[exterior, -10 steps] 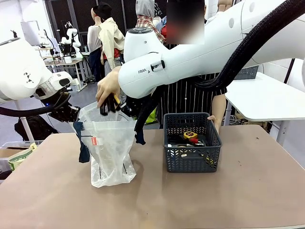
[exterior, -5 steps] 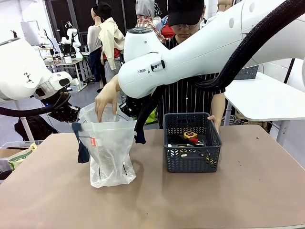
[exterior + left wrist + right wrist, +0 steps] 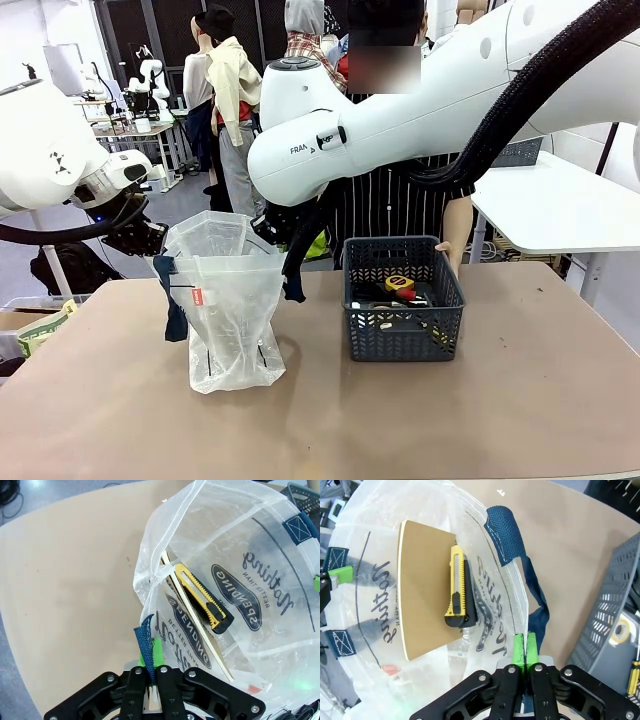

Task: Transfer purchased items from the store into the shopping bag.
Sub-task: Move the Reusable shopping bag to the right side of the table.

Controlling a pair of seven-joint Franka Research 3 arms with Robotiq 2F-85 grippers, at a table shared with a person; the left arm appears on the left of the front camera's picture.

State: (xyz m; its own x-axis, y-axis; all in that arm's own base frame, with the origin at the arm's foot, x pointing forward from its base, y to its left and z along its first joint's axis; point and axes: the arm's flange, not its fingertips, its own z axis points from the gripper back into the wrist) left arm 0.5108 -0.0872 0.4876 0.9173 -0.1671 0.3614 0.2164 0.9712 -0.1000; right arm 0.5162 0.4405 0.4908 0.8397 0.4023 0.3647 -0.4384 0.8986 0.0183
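Shopping bag (image 3: 228,310) stands upright on the table (image 3: 420,420), left of centre, mouth held wide. Left gripper (image 3: 151,666) is clamped tight on the bag's rim just beside a navy handle, green pads pressed together with the thin plastic between them. Right gripper (image 3: 525,647) is pinched the same way onto the opposite rim, next to the other navy handle. From the front both grippers are largely hidden, the right 1 behind its own arm and the bag's mouth.

Inside the bag, from both wrists: 1 yellow and black utility knife (image 3: 457,587) lying on a brown card (image 3: 420,587). Black print shows through creased plastic, only partly legible.

Basket (image 3: 403,335) sits just right of the bag, not touching it. Contents are dark and jumbled, hard to separate, with 1 yellow, red and black gadget (image 3: 400,285) on top. Person's hand (image 3: 446,255) is at the basket's far right corner, mostly hidden behind it.
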